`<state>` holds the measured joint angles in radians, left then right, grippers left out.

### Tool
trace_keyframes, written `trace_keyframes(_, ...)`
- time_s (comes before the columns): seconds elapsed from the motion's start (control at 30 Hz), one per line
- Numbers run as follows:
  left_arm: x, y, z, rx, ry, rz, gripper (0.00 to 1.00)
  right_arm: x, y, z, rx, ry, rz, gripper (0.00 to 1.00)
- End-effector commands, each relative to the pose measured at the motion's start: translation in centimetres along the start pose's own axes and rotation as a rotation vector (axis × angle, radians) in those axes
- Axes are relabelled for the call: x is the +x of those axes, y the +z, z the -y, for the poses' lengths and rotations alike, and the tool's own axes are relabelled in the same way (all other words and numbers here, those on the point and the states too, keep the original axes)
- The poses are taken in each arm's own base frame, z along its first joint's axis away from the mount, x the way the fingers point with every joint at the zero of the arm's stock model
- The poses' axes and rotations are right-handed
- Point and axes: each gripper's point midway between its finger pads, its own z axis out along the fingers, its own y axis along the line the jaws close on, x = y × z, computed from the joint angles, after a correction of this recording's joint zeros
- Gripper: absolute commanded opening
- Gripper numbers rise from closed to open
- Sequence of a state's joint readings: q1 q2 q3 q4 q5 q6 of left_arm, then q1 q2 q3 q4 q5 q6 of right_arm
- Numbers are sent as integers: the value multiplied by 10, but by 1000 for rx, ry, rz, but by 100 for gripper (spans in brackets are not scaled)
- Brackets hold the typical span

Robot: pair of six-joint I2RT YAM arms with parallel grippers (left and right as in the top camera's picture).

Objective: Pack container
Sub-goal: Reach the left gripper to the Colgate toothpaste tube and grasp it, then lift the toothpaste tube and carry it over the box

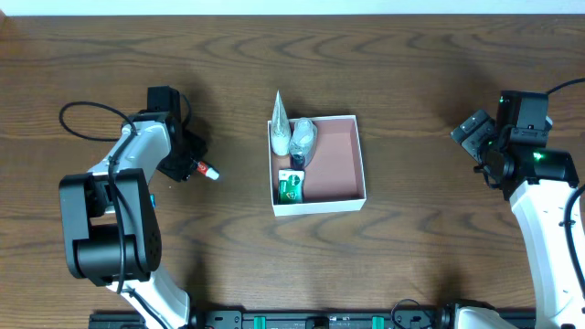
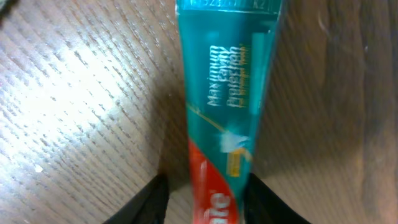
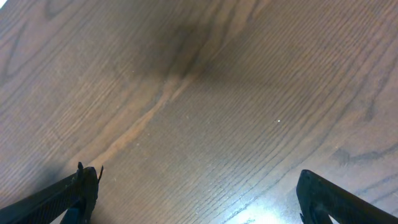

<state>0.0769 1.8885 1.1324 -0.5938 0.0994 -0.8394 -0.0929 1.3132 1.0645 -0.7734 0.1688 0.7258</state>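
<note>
The container (image 1: 320, 203) is a shallow square box with white walls and a pinkish-brown floor, at the table's middle. In its left part lie a white pointed tube (image 1: 279, 117), a grey-white bundle (image 1: 303, 137) and a small green-and-white packet (image 1: 292, 185). A teal and red toothpaste tube (image 2: 230, 93) lies on the table at the left; its capped end (image 1: 208, 171) pokes out from my left gripper (image 1: 187, 164). The left gripper's fingers (image 2: 208, 186) straddle the tube, with a gap on the left side. My right gripper (image 1: 471, 137) is open and empty over bare wood (image 3: 199, 180).
A black cable (image 1: 87, 119) on the left arm loops in the air beside it. The table (image 1: 411, 73) is dark brown wood. The container's right half shows bare floor (image 1: 338, 155).
</note>
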Motion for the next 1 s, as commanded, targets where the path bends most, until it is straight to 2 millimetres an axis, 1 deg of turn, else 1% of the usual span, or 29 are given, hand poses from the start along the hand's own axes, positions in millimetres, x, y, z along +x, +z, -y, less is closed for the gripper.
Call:
trace_keyframes(0.0,10,19,-17,-69,86,-52,33,-4,-4,2,-1,-1,17,99)
trace_keyframes(0.17,15,18,-24,-94,102,-75,29,-4,-4,2,-1,-1,17,99)
trace_keyframes(0.23,17,17,-26,-101,102,-83,21,-4,-4,2,-1,-1,17,99)
trace_keyframes(0.27,18,17,-26,-102,104,-89,20,-4,-4,2,-1,-1,17,99)
trace_keyframes(0.43,24,15,-20,-64,148,-124,20,-4,-4,2,-1,-1,17,99)
trace_keyframes(0.57,27,8,-13,-21,197,-136,20,-4,-4,2,-1,-1,17,99)
trace_keyframes(0.7,28,-10,5,74,281,-141,20,-4,-4,2,-1,-1,17,99)
trace_keyframes(0.77,28,-24,15,133,331,-132,20,-4,-4,2,-1,-1,17,99)
trace_keyframes(0.87,29,-51,32,235,426,-102,20,-4,-4,2,-1,-1,17,99)
trace_keyframes(0.97,29,-85,39,300,493,-36,20,-4,-4,2,-1,-1,17,99)
